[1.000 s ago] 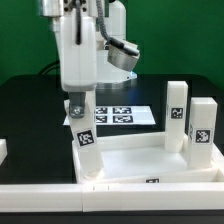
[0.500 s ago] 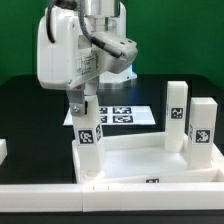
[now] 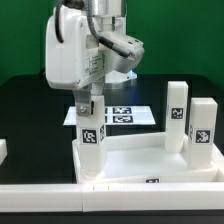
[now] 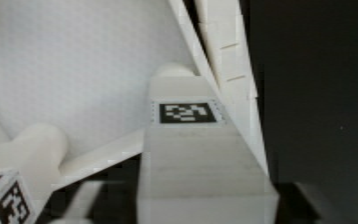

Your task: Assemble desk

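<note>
The white desk top (image 3: 140,162) lies rim-up at the front of the black table. Two tagged legs (image 3: 176,112) (image 3: 203,132) stand upright at its corners on the exterior view's right. A third leg (image 3: 91,140) stands upright at the corner on the exterior view's left, and my gripper (image 3: 88,108) is shut on its upper end from above. In the wrist view this leg (image 4: 202,160) fills the middle, its tag facing the camera, with the dark fingers (image 4: 311,203) on both sides of it. My gripper (image 4: 202,208) sits over the desk top's inside (image 4: 87,80); another leg (image 4: 25,170) shows beside it.
The marker board (image 3: 122,116) lies flat behind the desk top. A long white rail (image 3: 40,190) runs along the table's front edge. A small white piece (image 3: 2,150) shows at the exterior view's left edge. A green wall stands behind.
The wrist has turned about its upright axis, swinging the arm's body sideways. The held leg has turned with it at the same corner, its tag facing slightly differently.
</note>
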Controlling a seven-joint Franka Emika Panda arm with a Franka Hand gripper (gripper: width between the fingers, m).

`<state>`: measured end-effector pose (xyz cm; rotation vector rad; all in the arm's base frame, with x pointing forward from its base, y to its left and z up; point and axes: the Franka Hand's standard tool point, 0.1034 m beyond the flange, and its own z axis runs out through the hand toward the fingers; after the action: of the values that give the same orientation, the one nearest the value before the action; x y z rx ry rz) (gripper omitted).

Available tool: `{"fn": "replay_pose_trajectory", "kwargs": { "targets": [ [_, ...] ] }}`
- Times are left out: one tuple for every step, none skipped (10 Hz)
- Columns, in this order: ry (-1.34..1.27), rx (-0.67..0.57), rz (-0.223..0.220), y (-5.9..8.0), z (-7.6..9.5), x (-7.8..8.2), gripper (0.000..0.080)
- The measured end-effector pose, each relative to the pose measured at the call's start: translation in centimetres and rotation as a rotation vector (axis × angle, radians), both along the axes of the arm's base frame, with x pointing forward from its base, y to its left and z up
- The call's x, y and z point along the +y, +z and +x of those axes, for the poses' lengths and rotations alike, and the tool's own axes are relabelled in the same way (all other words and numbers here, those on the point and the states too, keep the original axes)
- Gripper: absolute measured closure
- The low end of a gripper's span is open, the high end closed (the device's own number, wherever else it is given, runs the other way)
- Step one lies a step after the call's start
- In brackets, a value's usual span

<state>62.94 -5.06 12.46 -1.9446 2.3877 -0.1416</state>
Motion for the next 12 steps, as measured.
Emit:
{"fn": "replay_pose_trajectory", "kwargs": {
  "targets": [
    [0.156,0.049,-0.020,0.01,-0.10,0.47,0.0286],
    [0.336,0.065,-0.037,0.10,0.07,0.89,0.0286],
    [0.416,0.066,-0.040,0.02,-0.01,0.86,0.0179],
    [0.479,0.068,-0.046,0.00,-0.02,0.79,0.0159],
    [0.549,0.071,-0.052,0.00,-0.02,0.78,0.0159],
    [0.610,0.073,-0.057,0.00,-0.02,0.76,0.0151],
    [0.740,0.084,-0.079,0.00,-0.02,0.61,0.0151],
    [0.951,0.113,-0.131,0.07,0.09,0.30,0.0151],
    [1.134,0.118,-0.156,0.33,0.37,0.27,0.0151],
    [1.208,0.119,-0.165,0.43,0.47,0.15,0.0151],
    [1.203,0.119,-0.163,0.35,0.43,0.14,0.0151],
    [1.178,0.118,-0.162,0.34,0.43,0.14,0.0245]
  ]
}}
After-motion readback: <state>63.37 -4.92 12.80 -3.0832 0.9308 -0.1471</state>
